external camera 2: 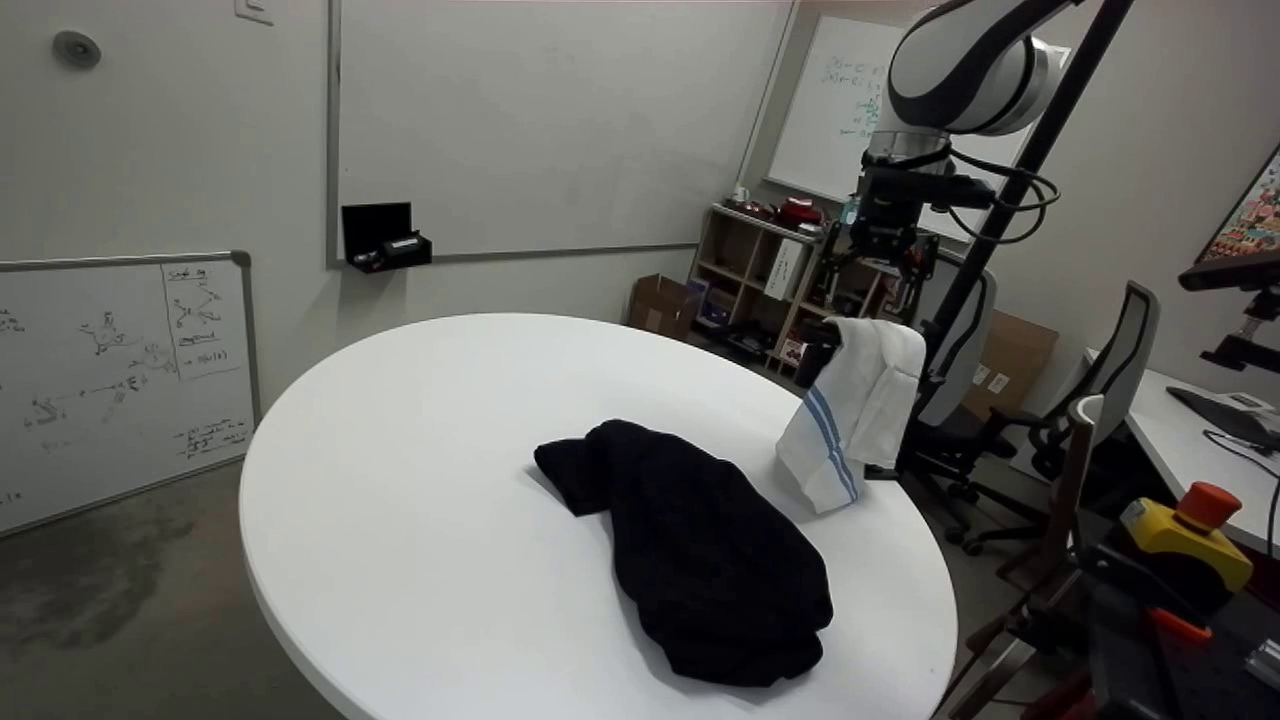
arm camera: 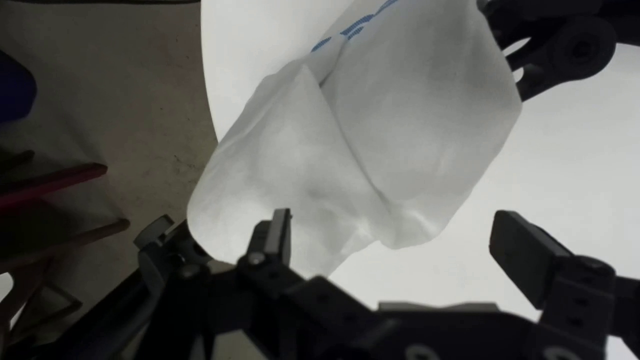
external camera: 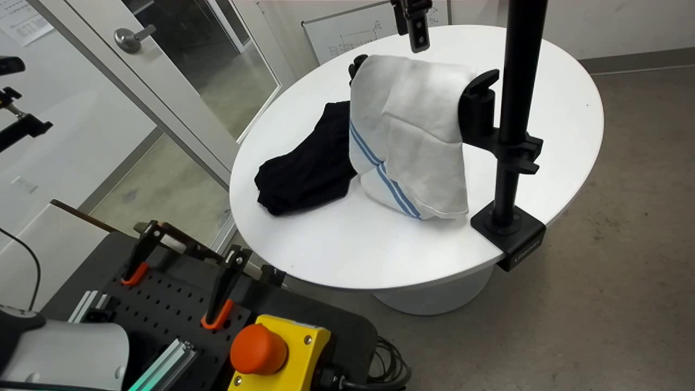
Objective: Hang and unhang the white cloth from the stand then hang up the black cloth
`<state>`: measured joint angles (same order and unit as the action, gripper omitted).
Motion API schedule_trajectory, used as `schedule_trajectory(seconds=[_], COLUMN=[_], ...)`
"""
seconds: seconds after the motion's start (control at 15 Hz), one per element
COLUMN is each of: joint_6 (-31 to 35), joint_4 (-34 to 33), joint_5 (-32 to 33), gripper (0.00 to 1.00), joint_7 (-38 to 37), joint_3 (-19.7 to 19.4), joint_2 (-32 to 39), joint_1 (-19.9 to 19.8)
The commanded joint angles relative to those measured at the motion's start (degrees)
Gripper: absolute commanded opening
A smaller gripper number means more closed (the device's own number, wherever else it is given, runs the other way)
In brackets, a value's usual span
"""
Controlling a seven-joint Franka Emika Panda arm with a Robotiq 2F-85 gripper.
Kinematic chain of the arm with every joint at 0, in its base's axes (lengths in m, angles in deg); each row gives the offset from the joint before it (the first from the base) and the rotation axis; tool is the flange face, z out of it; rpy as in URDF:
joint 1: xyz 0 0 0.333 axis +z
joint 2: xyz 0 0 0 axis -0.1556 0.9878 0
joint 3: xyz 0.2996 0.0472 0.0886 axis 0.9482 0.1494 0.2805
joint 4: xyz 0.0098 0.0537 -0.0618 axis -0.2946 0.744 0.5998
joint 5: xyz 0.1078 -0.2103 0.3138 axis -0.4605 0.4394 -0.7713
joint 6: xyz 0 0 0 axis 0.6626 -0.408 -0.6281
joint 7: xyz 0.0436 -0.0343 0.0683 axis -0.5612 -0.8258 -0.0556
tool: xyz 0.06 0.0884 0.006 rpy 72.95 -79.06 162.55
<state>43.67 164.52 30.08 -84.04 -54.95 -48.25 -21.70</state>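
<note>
Draped over the side arm of the black stand (external camera: 517, 76), the white cloth (external camera: 412, 125) hangs down toward the table, its blue lines low on one side. It covers most of that arm; a black end (external camera: 355, 68) pokes out. The black cloth (external camera 2: 710, 550) lies crumpled on the table beside it, outside the wrist view. My gripper (external camera 2: 870, 290) is above the hanging cloth in an exterior view, apart from it. In the wrist view the fingers (arm camera: 525, 250) are spread wide with nothing gripped, and the white cloth (arm camera: 410, 100) shows beyond them.
The round white table (external camera 2: 420, 480) carries the stand's base (external camera: 507, 231) at its edge. A black bench with clamps (external camera: 217, 293) and a yellow box with a red button (external camera: 282, 353) stands near the table. Chairs (external camera 2: 1110, 350) and a shelf (external camera 2: 750, 270) are behind.
</note>
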Motion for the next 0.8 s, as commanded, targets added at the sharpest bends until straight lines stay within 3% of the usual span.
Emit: schedule_trajectory(seconds=[0.0,0.47,0.53,0.6,0.73], joint_6=[3.62,2.41,2.16,1.94,1.62], joint_4=[1.22,1.88,2.0,2.05,2.08], joint_5=[0.14,1.55,1.85,2.02,2.34], gripper=[1.0,1.0,0.76,0.74,0.6], joint_7=[-2.71,-4.52,-4.51,-4.47,-4.43], joint_3=[-1.5,-2.73,-2.88,-2.97,-3.12], joint_2=[1.08,1.97,2.04,2.1,2.2], joint_1=[1.46,2.58,2.77,2.9,3.14])
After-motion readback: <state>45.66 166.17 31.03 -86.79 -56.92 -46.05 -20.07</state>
